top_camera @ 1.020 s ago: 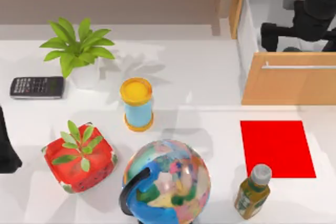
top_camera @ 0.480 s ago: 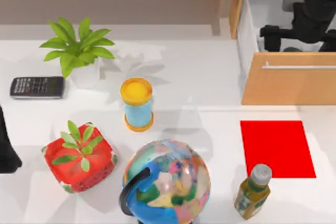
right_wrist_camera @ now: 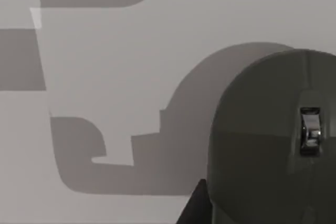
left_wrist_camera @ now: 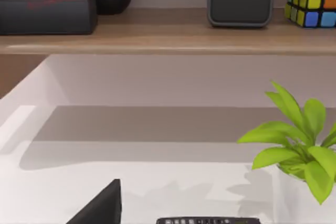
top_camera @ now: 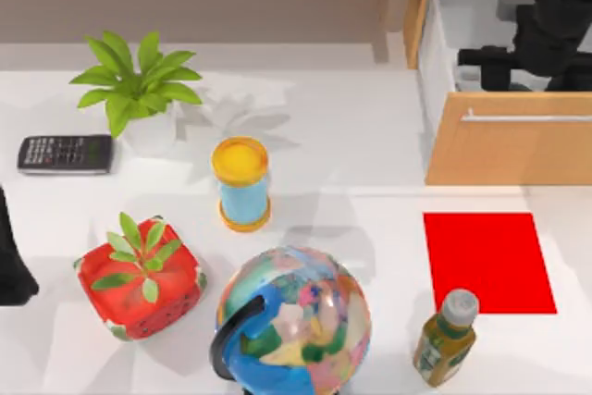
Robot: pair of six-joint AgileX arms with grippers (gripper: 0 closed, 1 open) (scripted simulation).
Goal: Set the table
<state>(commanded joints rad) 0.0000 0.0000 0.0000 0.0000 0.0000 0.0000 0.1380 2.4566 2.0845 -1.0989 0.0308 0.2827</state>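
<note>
Table (top_camera: 370,145) spreads white under everything. Sweeping left to right: left arm (top_camera: 11,265) parked at the edge, calculator (top_camera: 65,154), potted plant (top_camera: 137,90), yellow-capped blue cup (top_camera: 240,184), globe (top_camera: 294,319), red mat (top_camera: 488,260), green bottle (top_camera: 446,338). Far right, the right gripper (top_camera: 486,67) reaches into the open drawer (top_camera: 442,43); whether its claw is open or holding anything, I cannot tell. I'd judge it's fetching. The right wrist view adds a grey computer mouse (right_wrist_camera: 273,140) just beneath; next comes lowering and closing.

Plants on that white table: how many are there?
2. A leafy plant in a white pot stands at the table's back left by the calculator; a smaller plant in a red pot sits front left beside the globe.
</note>
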